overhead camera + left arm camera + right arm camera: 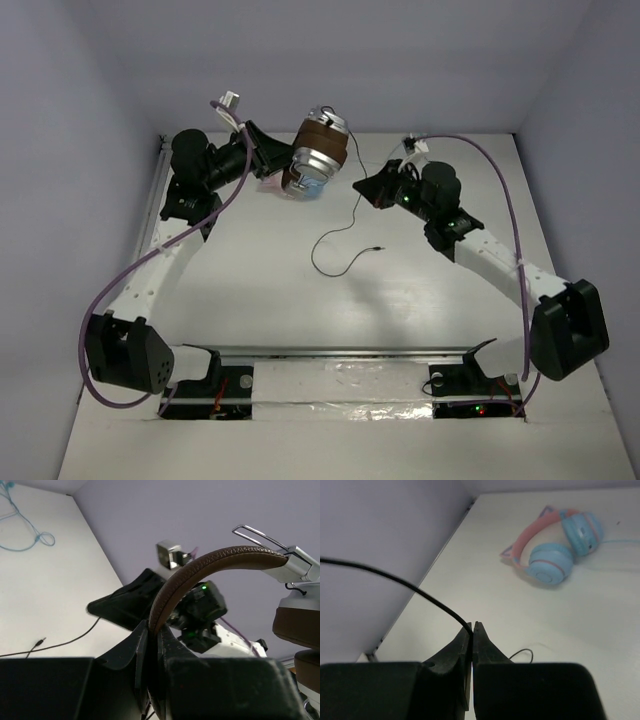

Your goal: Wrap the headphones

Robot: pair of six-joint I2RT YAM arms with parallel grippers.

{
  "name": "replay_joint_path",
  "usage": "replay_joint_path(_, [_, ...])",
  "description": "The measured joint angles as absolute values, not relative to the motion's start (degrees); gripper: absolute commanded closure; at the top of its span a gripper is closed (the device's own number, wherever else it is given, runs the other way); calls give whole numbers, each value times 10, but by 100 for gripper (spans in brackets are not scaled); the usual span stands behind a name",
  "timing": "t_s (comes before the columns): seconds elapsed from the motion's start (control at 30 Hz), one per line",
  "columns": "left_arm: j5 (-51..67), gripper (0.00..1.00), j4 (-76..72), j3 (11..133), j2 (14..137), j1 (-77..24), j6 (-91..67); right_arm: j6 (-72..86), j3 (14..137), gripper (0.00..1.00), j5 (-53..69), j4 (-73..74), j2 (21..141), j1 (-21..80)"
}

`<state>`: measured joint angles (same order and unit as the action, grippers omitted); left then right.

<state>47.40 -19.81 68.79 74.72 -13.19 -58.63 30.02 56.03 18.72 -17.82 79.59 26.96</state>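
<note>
Above the far side of the table (250, 300) we see the headphones (322, 152) held in the air. The left gripper (152, 630) is closed tight on their headband (210, 562). The right gripper (471, 627) pinches the cable (420, 591), jaws fully together. The plug (381, 249) lies on the table.

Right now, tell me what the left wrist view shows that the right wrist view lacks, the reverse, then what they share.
Left wrist only: the left tool shut on the brown headband, and the cable's plug. Right wrist only: the light blue and pink headphones. Both: the black cable, gripped by the shut right tool, and the white table.
</note>
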Motion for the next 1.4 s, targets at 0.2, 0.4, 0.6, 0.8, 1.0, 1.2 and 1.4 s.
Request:
replay_joint_path(0.2, [496, 100, -251, 621, 727, -135, -609, 263, 680, 100, 115, -108, 782, 269])
replay_joint_path(0.4, [488, 100, -253, 596, 730, -142, -623, 257, 755, 100, 122, -95, 818, 270])
replay_joint_path(0.6, [426, 100, -247, 622, 747, -143, -616, 259, 672, 100, 133, -94, 816, 309])
replay_joint_path(0.8, [326, 100, -185, 692, 768, -143, -560, 264, 576, 100, 139, -77, 770, 338])
replay_joint_path(1.0, [243, 100, -146, 713, 772, -148, -522, 264, 555, 100, 142, -81, 721, 339])
replay_joint_path(1.2, [99, 100, -115, 709, 773, -209, -486, 268, 555, 100, 143, -79, 735, 362])
replay_joint_path(1.4, [-37, 100, -99, 707, 776, -270, -454, 273, 555, 100, 136, -69, 744, 397])
